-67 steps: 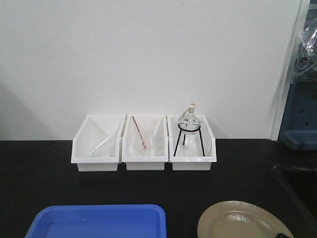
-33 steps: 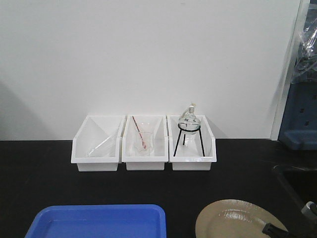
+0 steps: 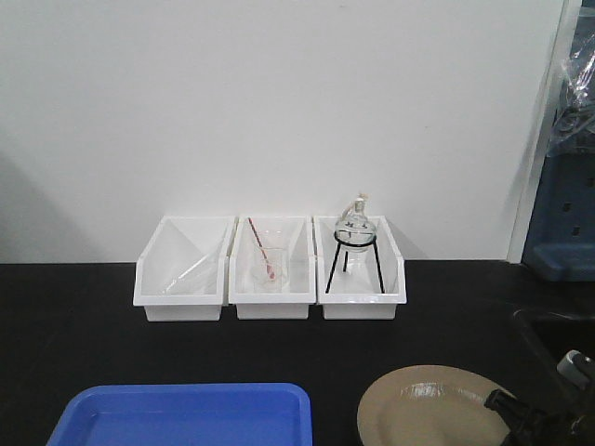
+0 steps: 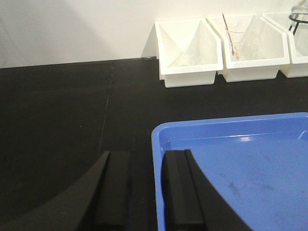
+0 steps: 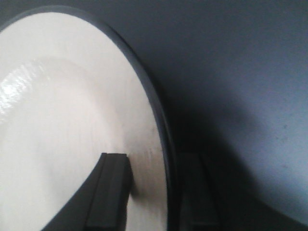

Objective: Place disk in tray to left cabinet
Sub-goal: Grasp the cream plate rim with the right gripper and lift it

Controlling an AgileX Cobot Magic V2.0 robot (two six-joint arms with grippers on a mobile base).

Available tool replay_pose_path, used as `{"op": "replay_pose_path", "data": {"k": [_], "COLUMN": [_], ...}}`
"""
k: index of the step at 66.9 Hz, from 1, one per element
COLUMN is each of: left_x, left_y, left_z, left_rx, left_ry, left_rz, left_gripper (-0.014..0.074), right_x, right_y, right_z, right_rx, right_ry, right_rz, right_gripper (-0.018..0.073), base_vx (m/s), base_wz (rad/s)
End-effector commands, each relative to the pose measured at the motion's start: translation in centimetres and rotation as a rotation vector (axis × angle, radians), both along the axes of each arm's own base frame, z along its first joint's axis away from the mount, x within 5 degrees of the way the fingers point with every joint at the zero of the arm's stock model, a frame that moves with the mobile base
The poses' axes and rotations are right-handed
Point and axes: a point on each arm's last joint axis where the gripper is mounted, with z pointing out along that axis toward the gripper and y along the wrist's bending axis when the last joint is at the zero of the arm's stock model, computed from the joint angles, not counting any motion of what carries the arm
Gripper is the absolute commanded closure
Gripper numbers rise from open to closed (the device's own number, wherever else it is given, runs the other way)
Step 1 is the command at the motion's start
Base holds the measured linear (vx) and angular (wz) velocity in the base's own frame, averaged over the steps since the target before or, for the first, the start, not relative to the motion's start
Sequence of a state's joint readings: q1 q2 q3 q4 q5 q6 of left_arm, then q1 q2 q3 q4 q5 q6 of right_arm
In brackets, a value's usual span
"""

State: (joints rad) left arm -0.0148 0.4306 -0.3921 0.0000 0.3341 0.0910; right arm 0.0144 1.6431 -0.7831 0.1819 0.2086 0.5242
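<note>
Right wrist view: right gripper (image 5: pixel 153 166) clamped on disk (image 5: pixel 62 120) rim, disk extending leftward

We see a round, glossy tan plate with a thin black rim (image 3: pixel 423 409) at the near right of the black desk (image 3: pixel 93 325). Its right edge is pinched in the right pincer (image 5: pixel 151 168). A rectangular bright blue plastic tray (image 3: pixel 186 413) lies flat just to its left, not touching it.

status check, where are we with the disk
Right gripper clamped on disk rim. Left gripper open at blue tray edge. Disk outside tray, nothing between.
</note>
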Motion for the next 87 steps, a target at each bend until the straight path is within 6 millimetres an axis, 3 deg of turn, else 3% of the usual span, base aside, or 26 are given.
{"op": "replay_pose_path", "data": {"k": [1, 36, 49, 62, 69, 87], "left_x": [0.3, 0.3, 0.3, 0.3, 0.3, 0.3], "left_y": [-0.1, -0.1, -0.1, -0.1, -0.1, -0.1], "left_z": [1.7, 1.7, 1.7, 1.7, 1.7, 1.7], "left_rx": [-0.001, -0.001, -0.001, -0.001, -0.001, -0.001], "left_ry": [-0.101, -0.101, -0.101, -0.101, -0.101, -0.101], "left_rz": [-0.008, -0.008, -0.008, -0.008, -0.008, -0.008], "left_gripper": [0.0272, 0.0272, 0.0272, 0.0272, 0.0272, 0.0272], "right_x": [0.9, -0.7, -0.4, 0.3, 0.6, 1.2], "right_y": [-0.2, -0.3, 0.6, 6.5, 10.3, 21.4], "right_z": [3.4, 11.0, 12.7, 15.2, 15.3, 11.6], "right_rx": [-0.021, -0.020, 0.098, 0.179, 0.221, 0.288], "right_ry": [-0.131, -0.445, -0.567, -0.716, -0.739, -0.630], "right_rz": [0.016, -0.006, -0.085, 0.064, 0.157, 0.408], "right_gripper": [0.0569, 0.0568, 0.0568, 0.0565, 0.0564, 0.0564], "base_vx": [0.00, 0.00, 0.00, 0.00, 0.00, 0.00], "base_wz": [0.00, 0.00, 0.00, 0.00, 0.00, 0.00]}}
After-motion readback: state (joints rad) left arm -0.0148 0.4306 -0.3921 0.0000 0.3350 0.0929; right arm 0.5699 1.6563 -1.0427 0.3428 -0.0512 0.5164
